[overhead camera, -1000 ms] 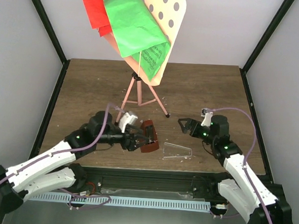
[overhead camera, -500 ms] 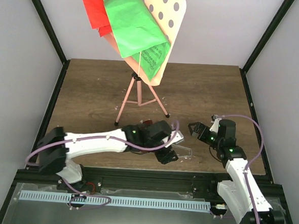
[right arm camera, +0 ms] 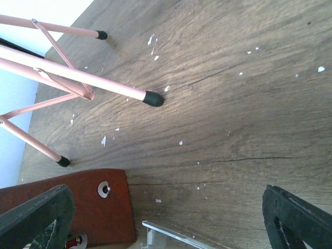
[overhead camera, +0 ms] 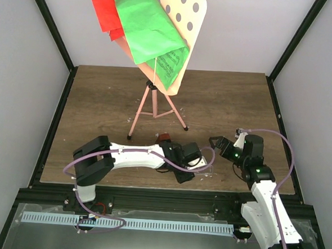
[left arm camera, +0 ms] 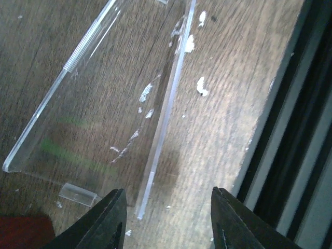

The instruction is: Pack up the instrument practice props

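Pink music stand (overhead camera: pixel 155 104) stands unfolded at mid-table in the top view, with the green sheet (overhead camera: pixel 149 30) and red sheet (overhead camera: pixel 102 8) on its desk, so nothing looks packed yet. The left wrist view shows the left gripper (left arm camera: pixel 167 197) half-spread astride one edge of the clear cover (left arm camera: pixel 98 98), not pinching it. The right wrist view shows the right gripper (right arm camera: pixel 165 197) wide and empty, near the metronome (right arm camera: pixel 78 202) lying on the table.
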### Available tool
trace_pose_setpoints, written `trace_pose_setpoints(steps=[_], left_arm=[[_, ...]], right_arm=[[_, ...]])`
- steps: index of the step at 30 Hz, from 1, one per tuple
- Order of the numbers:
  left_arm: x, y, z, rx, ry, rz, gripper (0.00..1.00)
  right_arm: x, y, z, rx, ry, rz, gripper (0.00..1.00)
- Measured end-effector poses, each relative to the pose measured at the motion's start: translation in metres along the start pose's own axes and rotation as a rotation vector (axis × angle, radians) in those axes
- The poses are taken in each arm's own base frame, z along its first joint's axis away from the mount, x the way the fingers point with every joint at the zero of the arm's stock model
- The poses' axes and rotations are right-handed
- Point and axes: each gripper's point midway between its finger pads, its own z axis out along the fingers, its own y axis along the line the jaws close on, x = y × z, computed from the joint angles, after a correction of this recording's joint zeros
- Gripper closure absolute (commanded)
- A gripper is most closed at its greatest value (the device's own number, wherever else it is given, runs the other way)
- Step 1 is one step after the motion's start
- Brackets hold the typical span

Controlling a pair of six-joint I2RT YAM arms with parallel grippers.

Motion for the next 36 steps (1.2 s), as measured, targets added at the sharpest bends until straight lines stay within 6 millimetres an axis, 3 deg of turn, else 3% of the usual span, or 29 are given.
trace_pose_setpoints(steps=[8,16,26,36], left_arm=[[0.013,0.013,0.016,-0.061,0.048,0.038,0.58],[0.017,0.019,0.021,-0.089,0.039,0.054,0.66],[0.02,0.021,0.029,-0.093,0.04,0.061,0.76],[0.017,0.019,0.03,-0.113,0.025,0.077,0.93]], right_arm=[[0.018,-0.007,0.008,-0.013,0.056,0.048,0.0],[0.022,-0.008,0.009,-0.027,0.064,0.06,0.0],[0.026,-0.01,0.01,-0.025,0.068,0.07,0.0],[0.024,-0.007,0.007,-0.034,0.055,0.076,0.0]])
